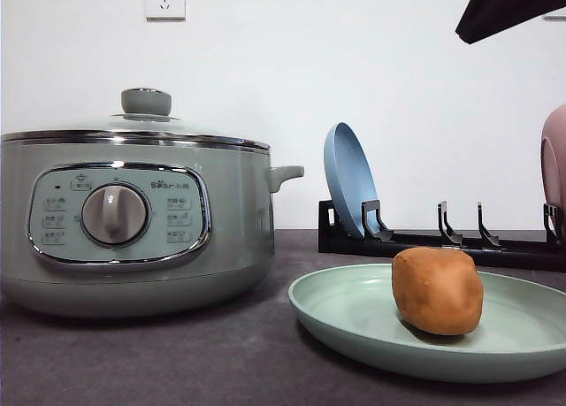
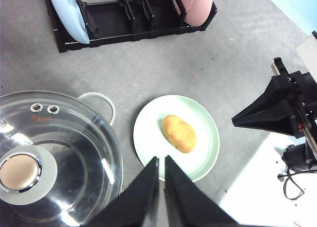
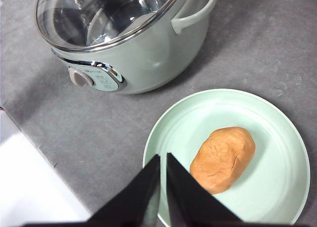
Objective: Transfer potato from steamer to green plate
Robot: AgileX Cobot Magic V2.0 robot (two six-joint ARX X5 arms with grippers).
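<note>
The potato (image 1: 438, 290) lies on the green plate (image 1: 354, 313), a little right of the plate's middle in the front view, touching nothing else. The plate sits flat on the dark grey surface (image 1: 177, 362), near and to the right of the steamer (image 1: 133, 220), with a strip of bare surface between the two.

The steamer stands on the left with its glass lid (image 2: 54, 158) on and the knob (image 1: 146, 101) at the top; its dial panel (image 1: 115, 214) faces the near side, and its small side handle (image 1: 287, 173) points right, toward the plate.

Farther back on the right, a black dish rack (image 1: 442, 242) holds a blue plate (image 1: 351, 180) on edge at its left end and a pink plate (image 1: 554, 172) at its right end — the slots between them hold nothing.

The left gripper (image 2: 161, 162) hangs high above the surface, well away from the green plate, its jaws together with only a thin slit between the tips, gripping nothing. The right gripper (image 3: 163, 160) hovers off to the right of the plate, well away from the potato — its jaws are likewise pressed together and hold nothing.
</note>
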